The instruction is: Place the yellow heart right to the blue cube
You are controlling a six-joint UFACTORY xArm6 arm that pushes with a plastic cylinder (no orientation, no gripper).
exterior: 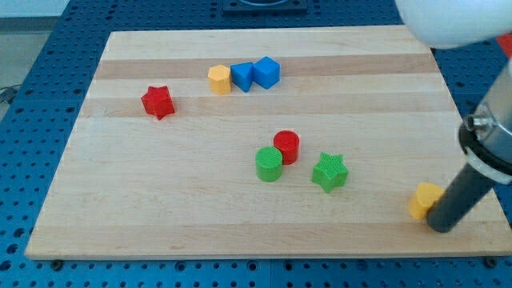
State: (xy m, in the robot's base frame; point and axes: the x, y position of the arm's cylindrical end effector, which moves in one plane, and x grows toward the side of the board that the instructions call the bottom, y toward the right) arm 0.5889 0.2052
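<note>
The yellow heart (425, 199) lay near the desk's (160, 208) bottom right corner in the view, its shape only partly legible behind the rod. The arm carried no jaws, only a dark rod gripping nothing; its tip (440, 227) stood touching or just beside the heart's right side. The blue cube (266, 72) sat near the view's top, well apart from the heart, with a second blue block (242, 77) and a yellow block (219, 79) in a row to its left. A red star (158, 102) lay farther left. A red cylinder (286, 147), green cylinder (269, 164) and green star (329, 171) clustered mid-desk.
</note>
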